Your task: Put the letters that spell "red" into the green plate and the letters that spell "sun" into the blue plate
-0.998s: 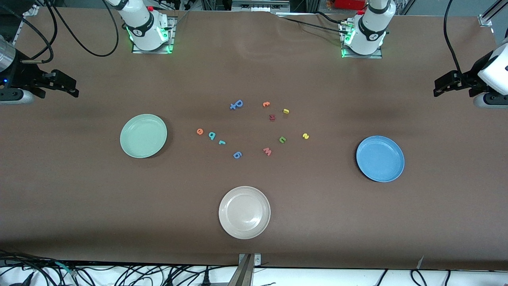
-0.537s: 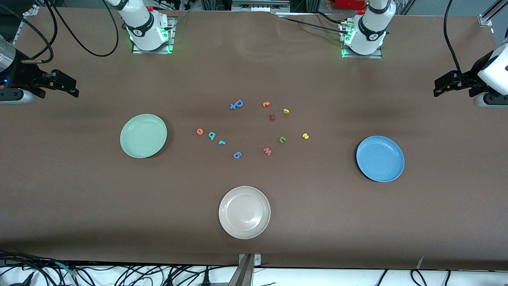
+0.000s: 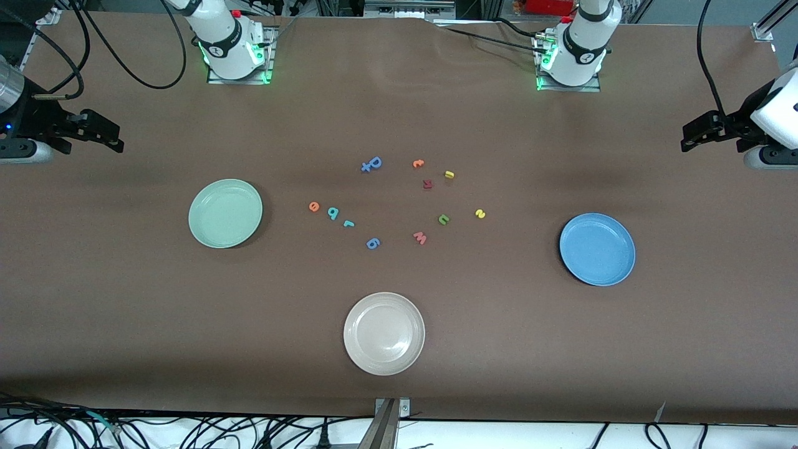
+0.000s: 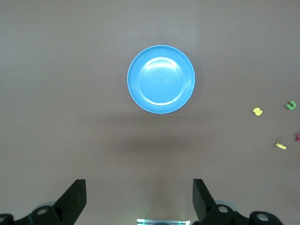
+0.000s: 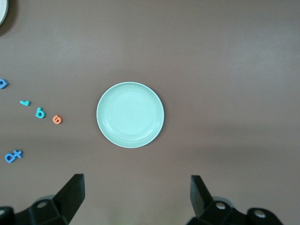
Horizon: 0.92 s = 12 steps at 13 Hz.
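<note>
The green plate (image 3: 225, 213) lies bare toward the right arm's end of the table, the blue plate (image 3: 597, 249) bare toward the left arm's end. Between them are the orange "e" (image 3: 314, 206), teal "d" (image 3: 333, 212) and teal "r" (image 3: 348, 223). Closer to the blue plate are the yellow "s" (image 3: 480, 213), the green arch (image 3: 443, 219) and the yellow blocky letter (image 3: 449, 174). My right gripper (image 5: 136, 178) hangs open high over the table beside the green plate (image 5: 130, 115). My left gripper (image 4: 138, 183) hangs open high beside the blue plate (image 4: 161, 78).
A cream-white plate (image 3: 384, 333) sits nearest the front camera. Among the letters lie three blue ones (image 3: 371, 164) (image 3: 373, 243), another orange one (image 3: 418, 163), a dark red one (image 3: 427, 184) and a pink "w" (image 3: 419, 237). Cables run along the table's edges.
</note>
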Each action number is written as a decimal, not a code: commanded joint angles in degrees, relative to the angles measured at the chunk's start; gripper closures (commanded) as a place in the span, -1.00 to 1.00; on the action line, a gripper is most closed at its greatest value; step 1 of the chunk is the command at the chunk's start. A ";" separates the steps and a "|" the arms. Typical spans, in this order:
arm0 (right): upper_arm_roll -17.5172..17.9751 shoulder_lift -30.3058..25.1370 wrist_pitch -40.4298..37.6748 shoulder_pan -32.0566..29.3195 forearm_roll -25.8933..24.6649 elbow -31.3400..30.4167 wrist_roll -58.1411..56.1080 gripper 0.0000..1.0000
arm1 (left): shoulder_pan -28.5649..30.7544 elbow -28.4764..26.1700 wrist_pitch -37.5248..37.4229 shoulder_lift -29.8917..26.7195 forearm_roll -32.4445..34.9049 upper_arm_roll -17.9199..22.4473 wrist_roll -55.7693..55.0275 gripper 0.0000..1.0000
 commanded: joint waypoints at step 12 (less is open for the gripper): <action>0.42 1.59 -2.45 3.25 1.01 1.27 4.29 -1.00 | 0.35 -0.17 0.39 -0.37 -0.57 -0.14 0.03 -1.00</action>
